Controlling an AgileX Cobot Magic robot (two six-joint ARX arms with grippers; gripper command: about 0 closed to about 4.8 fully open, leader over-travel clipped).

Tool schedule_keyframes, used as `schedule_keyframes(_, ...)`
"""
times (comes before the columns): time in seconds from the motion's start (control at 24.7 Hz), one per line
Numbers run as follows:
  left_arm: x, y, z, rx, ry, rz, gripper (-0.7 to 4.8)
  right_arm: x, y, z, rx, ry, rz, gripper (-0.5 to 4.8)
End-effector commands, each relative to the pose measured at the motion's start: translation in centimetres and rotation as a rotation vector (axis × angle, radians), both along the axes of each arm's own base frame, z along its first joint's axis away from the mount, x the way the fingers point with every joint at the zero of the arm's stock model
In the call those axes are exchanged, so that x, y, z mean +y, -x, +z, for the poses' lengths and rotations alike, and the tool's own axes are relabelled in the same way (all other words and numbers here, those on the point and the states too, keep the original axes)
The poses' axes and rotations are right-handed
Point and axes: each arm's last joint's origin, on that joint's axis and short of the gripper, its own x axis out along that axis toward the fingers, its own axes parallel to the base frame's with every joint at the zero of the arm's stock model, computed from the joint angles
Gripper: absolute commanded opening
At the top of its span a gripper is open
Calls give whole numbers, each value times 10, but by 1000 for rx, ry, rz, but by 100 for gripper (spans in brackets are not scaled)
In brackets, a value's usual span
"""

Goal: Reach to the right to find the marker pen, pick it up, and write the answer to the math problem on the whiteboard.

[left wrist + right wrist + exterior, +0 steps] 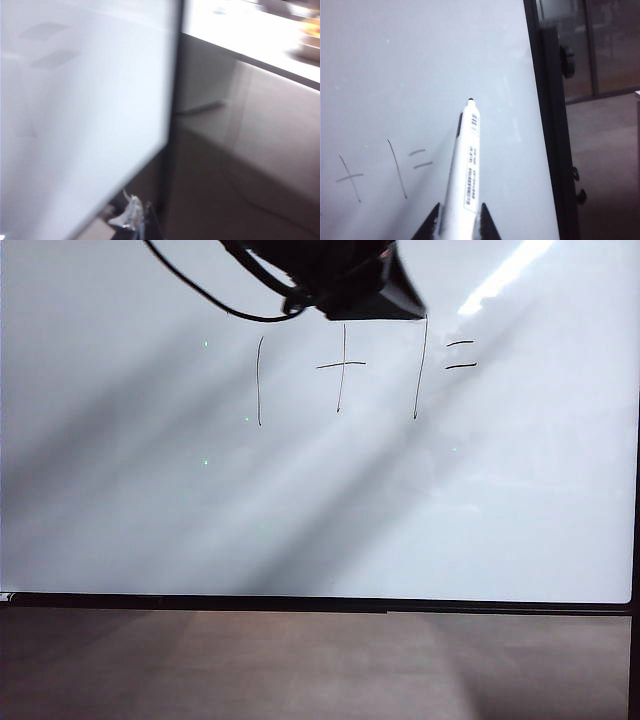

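The whiteboard [300, 510] fills the exterior view, and the math problem [345, 365] is written near its top as one plus one equals. In the right wrist view, my right gripper [460, 205] is shut on the marker pen [467, 170], a white barrel with a black tip [470, 100]. The tip points at bare whiteboard [420, 75] just beyond the equals dashes [420, 159]. The answer is not in view. A black wedge with a cable [340, 280] juts in over the strokes. My left gripper [140, 222] is a blurred dark shape by the whiteboard's [75, 100] edge.
A thin black frame [300, 602] runs along the board's lower edge, with a brown surface [300, 670] below it. A dark upright post [547, 100] stands at the board's side, with glass doors behind. A bright ledge [250, 40] shows in the left wrist view.
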Motion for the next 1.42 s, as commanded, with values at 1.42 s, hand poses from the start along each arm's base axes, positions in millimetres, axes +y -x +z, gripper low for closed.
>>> schedule_keyframes(1.42, 26, -24, 32, -226, 187, 111, -4, 43, -94, -22, 116, 110, 218, -2)
